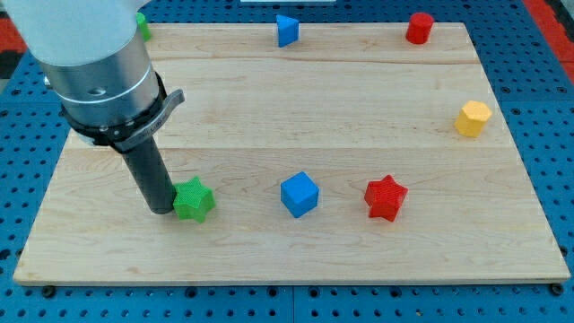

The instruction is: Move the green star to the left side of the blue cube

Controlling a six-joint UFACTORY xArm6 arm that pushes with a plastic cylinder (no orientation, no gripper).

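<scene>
The green star (194, 200) lies on the wooden board at the lower left of the view. The blue cube (300, 194) lies to its right, about a hand's width away, near the board's lower middle. My tip (161, 208) stands on the board right against the star's left side, touching it or nearly so. The arm's grey body rises from it toward the view's top left.
A red star (386, 198) lies right of the blue cube. A yellow hexagonal block (473, 118) is at the right edge. A red cylinder (419, 28) and a blue block (286, 30) sit along the top edge. A green block (142, 26) peeks out behind the arm.
</scene>
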